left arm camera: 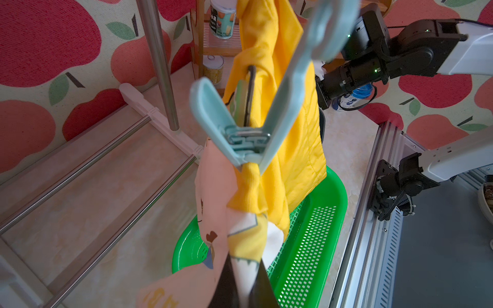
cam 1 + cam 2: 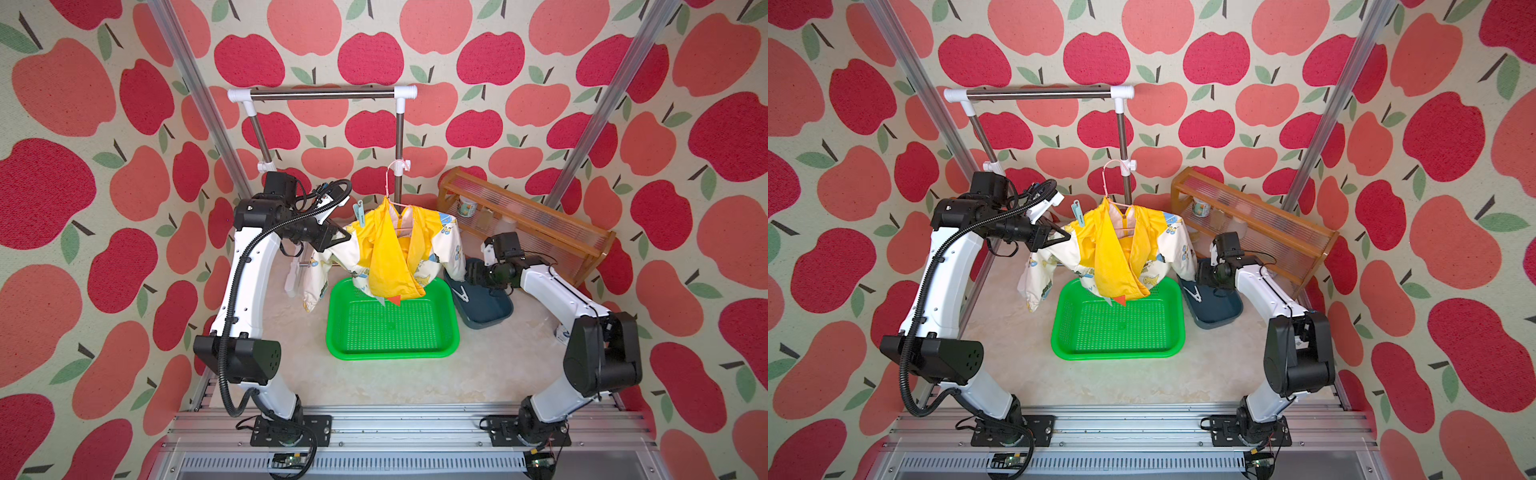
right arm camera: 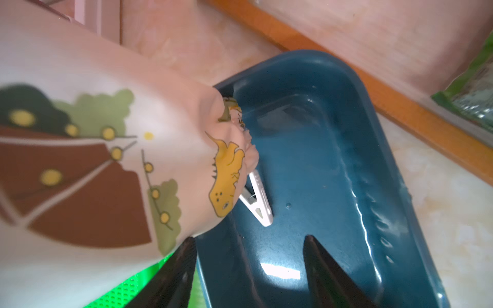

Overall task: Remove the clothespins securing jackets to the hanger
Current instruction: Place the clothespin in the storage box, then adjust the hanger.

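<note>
yellow jacket (image 2: 388, 257) | cream cartoon-print jacket (image 2: 334, 255) | pale-blue clothespin (image 2: 360, 212) | white clothespin (image 3: 257, 202) | pink hanger (image 2: 387, 183) | green basket (image 2: 390, 354)

The right gripper (image 3: 248, 237) hangs over a dark blue tray (image 3: 373, 149), its black fingers (image 3: 328, 269) spread apart with nothing between them. A white clothespin (image 3: 260, 202) lies on the tray's floor close to one long wall. One end of it is hidden under the gathered cuff of a cream jacket (image 3: 160, 106) with cartoon prints. Past the other long wall, an orange wooden rail (image 3: 400, 106) crosses the pale worktop (image 3: 453, 213).
</note>
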{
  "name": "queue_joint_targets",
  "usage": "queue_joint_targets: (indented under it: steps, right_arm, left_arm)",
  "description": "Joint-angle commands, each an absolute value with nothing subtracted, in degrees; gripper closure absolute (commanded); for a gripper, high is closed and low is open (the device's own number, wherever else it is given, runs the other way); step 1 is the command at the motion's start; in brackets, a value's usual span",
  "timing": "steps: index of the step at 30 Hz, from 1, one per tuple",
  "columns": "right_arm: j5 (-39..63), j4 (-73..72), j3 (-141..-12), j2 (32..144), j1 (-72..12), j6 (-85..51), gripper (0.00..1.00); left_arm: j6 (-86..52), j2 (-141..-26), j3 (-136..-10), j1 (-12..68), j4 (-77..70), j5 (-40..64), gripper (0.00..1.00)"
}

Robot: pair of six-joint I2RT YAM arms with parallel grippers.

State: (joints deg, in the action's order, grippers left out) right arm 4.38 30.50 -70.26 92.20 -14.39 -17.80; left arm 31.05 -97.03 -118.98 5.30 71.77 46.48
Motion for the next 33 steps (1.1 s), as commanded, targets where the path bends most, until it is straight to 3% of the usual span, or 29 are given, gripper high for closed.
queue_joint_targets:
  steps: [1, 7, 14, 26, 33]
  right_arm:
    - [2.27, 30.08, -75.18, 88.50, -15.88, -15.16, 0.33]
    - [12.66, 23.07, -83.45, 83.88, -17.49, -8.12, 0.32]
    - [31.59, 25.45, -98.78, 92.75, -18.66, -4.37, 0.28]
    - [36.84, 42.04, -112.84, 102.11, -21.04, 7.86, 0.28]
    - [38.91, 44.37, -112.42, 99.48, -21.02, 8.50, 0.28]
  left_arm:
    - [32.88, -95.07, -119.44, 5.71, 71.39, 50.09, 1.00]
    - [33.68, -95.45, -120.81, 6.15, 73.21, 51.36, 1.00]
    - [35.28, -95.79, -122.52, 6.60, 76.19, 53.88, 1.00]
    - [36.90, -95.65, -125.61, 7.91, 80.43, 52.46, 1.00]
    - [36.85, -94.86, -126.50, 8.23, 81.02, 51.16, 1.00]
